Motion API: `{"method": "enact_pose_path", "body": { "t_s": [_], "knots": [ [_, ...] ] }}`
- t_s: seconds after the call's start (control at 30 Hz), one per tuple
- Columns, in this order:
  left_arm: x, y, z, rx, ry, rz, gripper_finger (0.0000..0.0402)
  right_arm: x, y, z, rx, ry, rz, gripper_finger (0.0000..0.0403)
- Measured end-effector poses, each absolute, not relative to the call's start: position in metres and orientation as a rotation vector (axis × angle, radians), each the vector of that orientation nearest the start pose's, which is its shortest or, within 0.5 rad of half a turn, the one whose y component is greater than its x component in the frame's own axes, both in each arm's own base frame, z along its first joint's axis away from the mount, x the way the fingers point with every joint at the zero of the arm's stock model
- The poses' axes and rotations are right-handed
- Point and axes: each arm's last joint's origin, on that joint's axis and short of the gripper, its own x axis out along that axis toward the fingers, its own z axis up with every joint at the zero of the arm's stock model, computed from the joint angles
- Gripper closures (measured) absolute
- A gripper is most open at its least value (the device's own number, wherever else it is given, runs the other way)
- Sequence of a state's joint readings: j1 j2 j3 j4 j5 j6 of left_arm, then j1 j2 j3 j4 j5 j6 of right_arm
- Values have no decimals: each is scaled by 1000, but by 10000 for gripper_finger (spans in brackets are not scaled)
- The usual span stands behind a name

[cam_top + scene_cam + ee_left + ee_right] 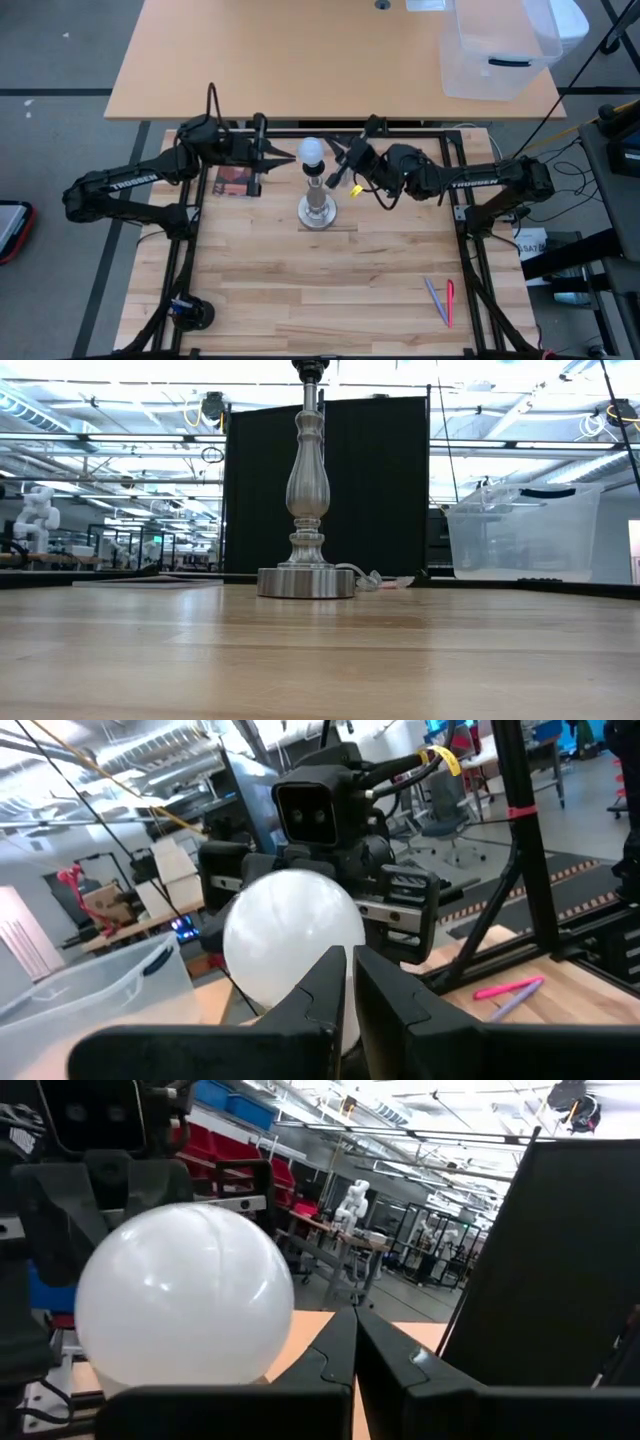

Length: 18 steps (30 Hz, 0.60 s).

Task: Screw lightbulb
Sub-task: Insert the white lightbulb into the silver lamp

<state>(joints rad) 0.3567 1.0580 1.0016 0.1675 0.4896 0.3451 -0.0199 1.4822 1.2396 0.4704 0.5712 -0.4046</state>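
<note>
The white lightbulb (313, 152) sits on top of the silver lamp stand (318, 210), which stands upright on its round base (305, 582) at the table's far middle. My left gripper (288, 157) is shut and level just left of the bulb's head (290, 935). My right gripper (336, 168) is shut just right of the bulb (185, 1295), which shows off to one side of its fingers. The low view shows only the stand and its dark socket (310, 370). The bulb's screw base is hidden. My left gripper's shut fingertips (335, 970) point level from the table's left at the side of the bulb's round head (300, 955). I cannot tell whether they touch it. My right gripper's shut fingertips (345, 1330) stand beside the bulb and touch nothing that shows.
A dark reddish card (235, 180) lies under my left arm. Pens (440, 300) lie at the near right. A black round object (190, 315) sits at the near left corner. A clear plastic bin (495, 50) stands on the farther table. The lamp's cord (365, 578) trails behind the base.
</note>
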Motion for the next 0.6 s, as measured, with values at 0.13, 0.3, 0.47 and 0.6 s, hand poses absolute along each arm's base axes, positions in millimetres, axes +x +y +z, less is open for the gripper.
{"method": "enact_pose_path", "body": {
  "t_s": [0.13,0.3,0.47,0.6],
  "knots": [
    [221,68,392,394,-138,-112,372,338,-25,387,-328,-103,-629,403],
    [223,71,390,379,-134,-102,372,338,-26,387,-326,-116,-590,403],
    [221,76,391,372,-134,-80,372,339,-25,387,-317,-112,-585,403],
    [220,79,391,370,-130,-72,372,339,-25,387,-312,-114,-584,403]
  ]
}}
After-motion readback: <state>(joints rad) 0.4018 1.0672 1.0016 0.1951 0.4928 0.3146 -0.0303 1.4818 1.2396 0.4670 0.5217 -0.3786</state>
